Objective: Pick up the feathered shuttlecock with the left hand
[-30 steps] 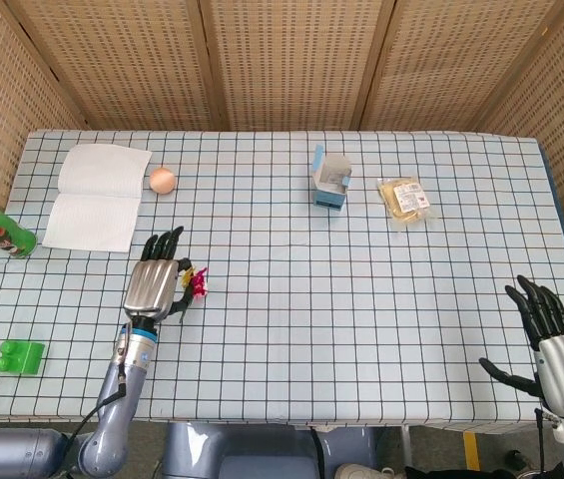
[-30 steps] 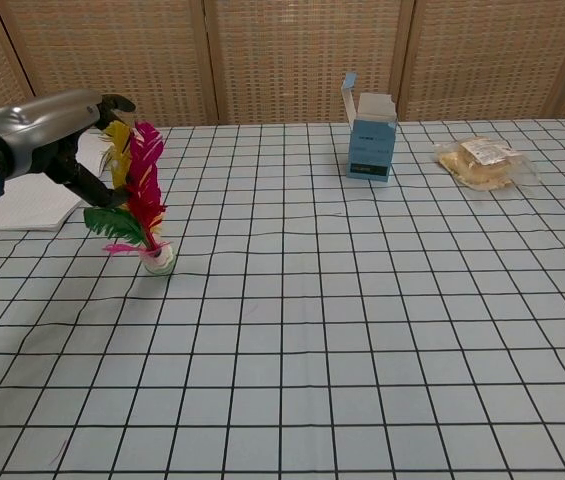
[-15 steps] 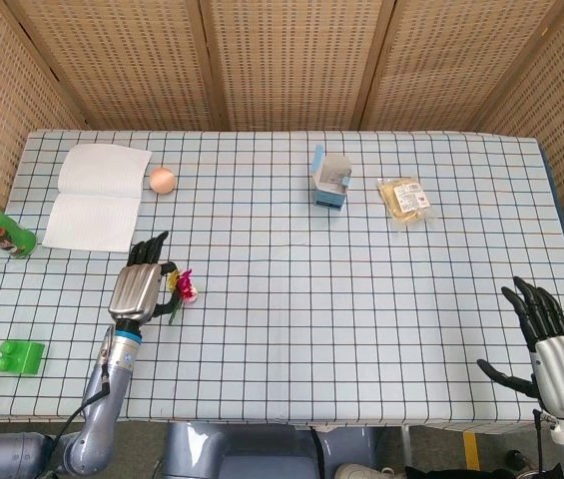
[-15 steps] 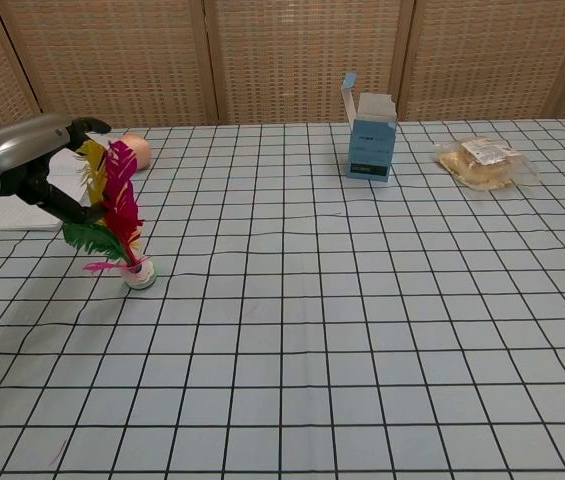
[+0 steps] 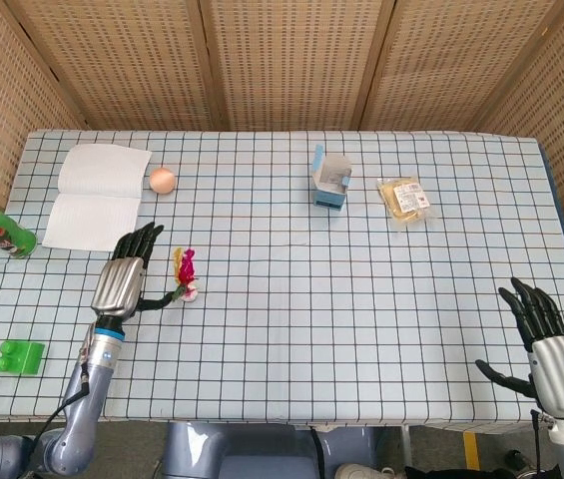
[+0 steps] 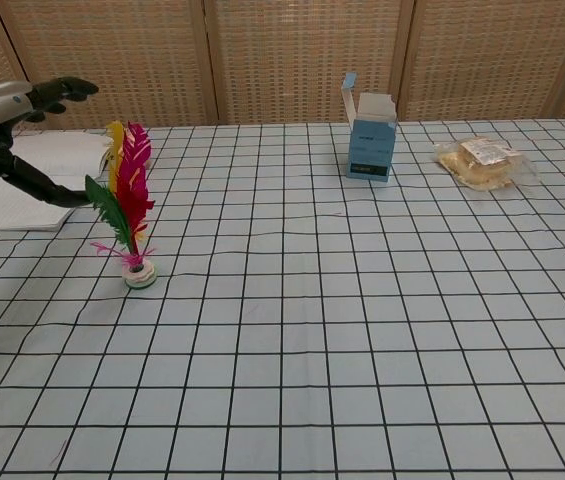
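The feathered shuttlecock stands upright on its round base on the checked counter, with the red, yellow and green feathers pointing up. It keeps this pose because the base is heavy and flat, and nothing holds it. The left hand is just beside it, on the side toward the counter's left edge, with the back of the hand turned up and the fingers stretched forward and apart. The thumb reaches sideways toward the green feather; in the chest view its tip seems to touch this feather or to be very near, but it cannot be told which. So the hand is wide and holds nothing. The grasp appears not yet made: the fingers must close around the feathers or the base before any lift.

The right hand rests far away at the near right corner, fingers spread, also empty. It has no part in this task and seems parked there to stay out of the way
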Available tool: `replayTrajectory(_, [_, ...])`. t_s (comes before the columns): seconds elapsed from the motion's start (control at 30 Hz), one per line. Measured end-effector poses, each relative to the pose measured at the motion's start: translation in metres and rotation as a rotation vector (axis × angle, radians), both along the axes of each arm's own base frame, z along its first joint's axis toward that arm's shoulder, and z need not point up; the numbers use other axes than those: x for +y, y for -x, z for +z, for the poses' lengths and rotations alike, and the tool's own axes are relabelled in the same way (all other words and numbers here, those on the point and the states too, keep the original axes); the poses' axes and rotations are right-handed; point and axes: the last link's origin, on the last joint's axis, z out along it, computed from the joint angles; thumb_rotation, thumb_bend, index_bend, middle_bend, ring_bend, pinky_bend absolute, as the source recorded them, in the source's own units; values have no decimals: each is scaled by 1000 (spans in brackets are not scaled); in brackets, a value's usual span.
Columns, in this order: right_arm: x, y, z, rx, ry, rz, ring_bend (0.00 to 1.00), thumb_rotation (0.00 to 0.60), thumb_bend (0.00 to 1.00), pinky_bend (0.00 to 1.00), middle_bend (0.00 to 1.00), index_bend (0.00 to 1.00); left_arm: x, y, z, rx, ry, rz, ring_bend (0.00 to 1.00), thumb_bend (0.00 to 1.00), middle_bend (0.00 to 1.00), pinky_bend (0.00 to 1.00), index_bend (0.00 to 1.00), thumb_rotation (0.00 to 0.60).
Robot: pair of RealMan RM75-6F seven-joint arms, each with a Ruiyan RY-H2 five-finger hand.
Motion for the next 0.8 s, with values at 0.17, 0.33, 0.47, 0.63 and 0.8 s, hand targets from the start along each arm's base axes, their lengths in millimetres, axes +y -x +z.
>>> replayTrajectory(0.17, [0, 0, 0, 3, -1, 2, 0, 600, 38, 29, 0, 28, -6, 4, 22, -49, -81, -56, 0, 211, 0, 0, 0, 600])
replayTrajectory(0.33, [0, 0, 0, 6, 4, 1, 0, 600, 36, 29, 0, 28, -18, 20, 47, -41, -135, -70, 0, 216, 0, 0, 0, 600])
replayTrajectory(0.47, [0, 0, 1, 12, 8, -3, 0, 600, 36, 23, 0, 28, -36, 35, 57, 13, -169, -95, 0, 220, 0, 0, 0, 600])
replayTrajectory(0.63, [0, 0, 1, 23, 12, -6, 0, 600, 36, 5, 0, 27, -71, 69, 70, 190, -267, -103, 0, 222, 0, 0, 0, 600])
replayTrajectory(0.8, [2, -3, 3, 38, 27, -11, 0, 600, 36, 0, 0, 25, -118, 112, 67, 359, -248, -41, 0, 223, 0, 0, 0, 600])
